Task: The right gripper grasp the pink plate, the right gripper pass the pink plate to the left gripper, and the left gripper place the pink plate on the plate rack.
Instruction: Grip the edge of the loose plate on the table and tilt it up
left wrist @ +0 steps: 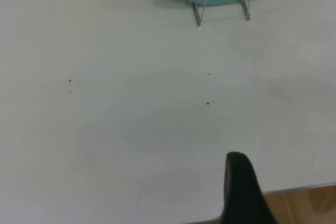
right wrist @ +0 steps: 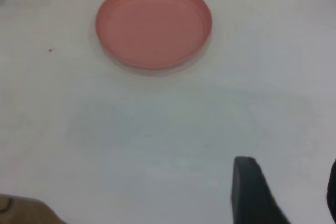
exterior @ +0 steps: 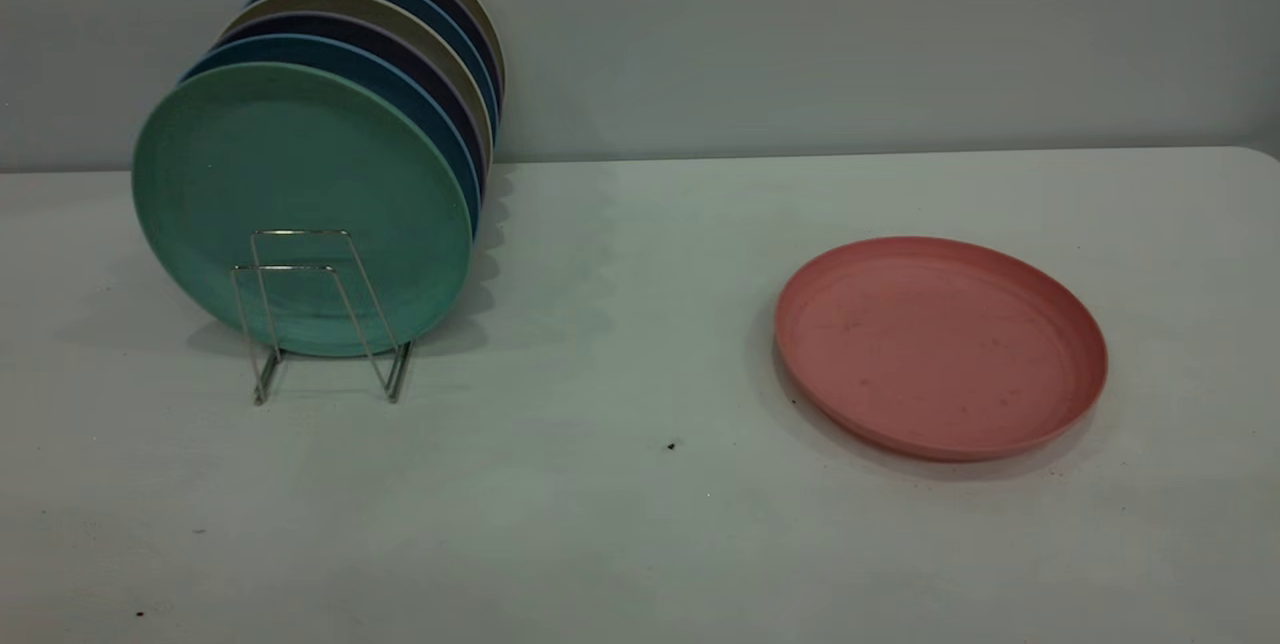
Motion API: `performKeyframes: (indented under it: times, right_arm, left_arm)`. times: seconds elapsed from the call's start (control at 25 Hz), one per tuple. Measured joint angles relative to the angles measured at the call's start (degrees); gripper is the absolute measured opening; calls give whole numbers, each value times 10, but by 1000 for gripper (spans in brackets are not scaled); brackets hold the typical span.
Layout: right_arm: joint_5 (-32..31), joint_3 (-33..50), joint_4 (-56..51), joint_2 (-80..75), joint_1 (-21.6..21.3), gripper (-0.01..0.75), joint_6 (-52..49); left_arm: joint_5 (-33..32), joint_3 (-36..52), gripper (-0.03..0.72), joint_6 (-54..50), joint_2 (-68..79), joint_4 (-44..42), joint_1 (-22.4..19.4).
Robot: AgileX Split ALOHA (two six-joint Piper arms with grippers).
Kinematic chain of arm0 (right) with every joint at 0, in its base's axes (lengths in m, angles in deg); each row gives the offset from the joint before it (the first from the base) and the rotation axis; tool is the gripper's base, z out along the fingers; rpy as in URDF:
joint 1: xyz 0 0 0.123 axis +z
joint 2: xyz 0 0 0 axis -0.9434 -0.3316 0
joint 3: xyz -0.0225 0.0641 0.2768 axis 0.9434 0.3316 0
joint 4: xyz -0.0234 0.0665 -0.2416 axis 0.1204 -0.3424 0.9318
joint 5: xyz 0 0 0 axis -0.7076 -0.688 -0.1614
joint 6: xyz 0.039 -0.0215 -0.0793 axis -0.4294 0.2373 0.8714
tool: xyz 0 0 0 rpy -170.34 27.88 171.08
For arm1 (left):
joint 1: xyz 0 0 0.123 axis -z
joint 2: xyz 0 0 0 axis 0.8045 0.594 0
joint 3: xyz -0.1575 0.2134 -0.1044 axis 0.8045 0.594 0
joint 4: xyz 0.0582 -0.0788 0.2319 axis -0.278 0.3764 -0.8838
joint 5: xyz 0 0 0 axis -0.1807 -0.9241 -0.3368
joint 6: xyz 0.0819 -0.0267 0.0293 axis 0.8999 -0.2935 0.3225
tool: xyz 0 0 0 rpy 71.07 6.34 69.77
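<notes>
The pink plate [exterior: 940,344] lies flat on the white table at the right; it also shows in the right wrist view [right wrist: 153,23]. The wire plate rack [exterior: 320,314] stands at the left and holds several upright plates, the teal-green plate [exterior: 300,204] foremost. Its feet show in the left wrist view [left wrist: 220,3]. Neither gripper shows in the exterior view. My right gripper [right wrist: 287,167] hovers over bare table well short of the pink plate, jaws part open and empty. My left gripper [left wrist: 289,163] is near the table's edge, far from the rack; one finger [left wrist: 240,187] shows, with nothing beside it.
The table's edge and brown floor [left wrist: 299,205] lie just beside the left finger. Small dark specks [exterior: 671,445] dot the table between the rack and the pink plate. A grey wall [exterior: 800,24] stands behind the table.
</notes>
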Motion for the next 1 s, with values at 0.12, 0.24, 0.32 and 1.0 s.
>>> performKeyframes:
  times: [0.12, 0.24, 0.32, 1.0]
  right_arm:
    - [0, 0, 0, 0, 0, 365, 0]
    - [0, 0, -1, 0, 0, 365, 0]
    - [1, 0, -4, 0, 0, 365, 0]
    - [251, -98, -83, -504, 0, 550, 44]
  left_arm:
    - [0, 0, 459, 0, 0, 0, 0]
    - [0, 0, 459, 0, 0, 0, 0]
    - [0, 0, 459, -2, 0, 0, 0]
    - [189, -166, 555, 5, 490, -21, 0]
